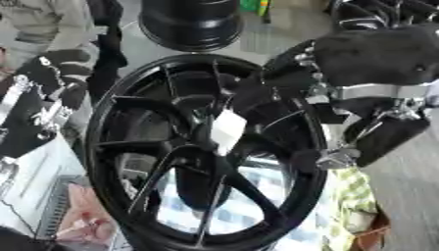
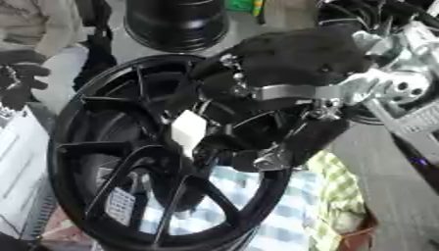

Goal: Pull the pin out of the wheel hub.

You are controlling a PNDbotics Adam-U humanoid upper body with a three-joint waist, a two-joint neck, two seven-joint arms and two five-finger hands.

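Observation:
A black spoked wheel hub stands tilted on the table and fills the middle of both views. At its centre sits a small white piece, which looks like the pin. My right hand comes in from the upper right, crosses the rim and reaches down to the centre just above the white piece. Whether it holds the piece is hidden by the dark spokes. My left hand hangs idle at the upper left beside the rim, fingers relaxed and holding nothing.
A second black wheel stands behind, and more rims sit at the upper right. A blue-checked cloth lies under the hub and a yellow-green cloth to the right of it. White papers lie at the left.

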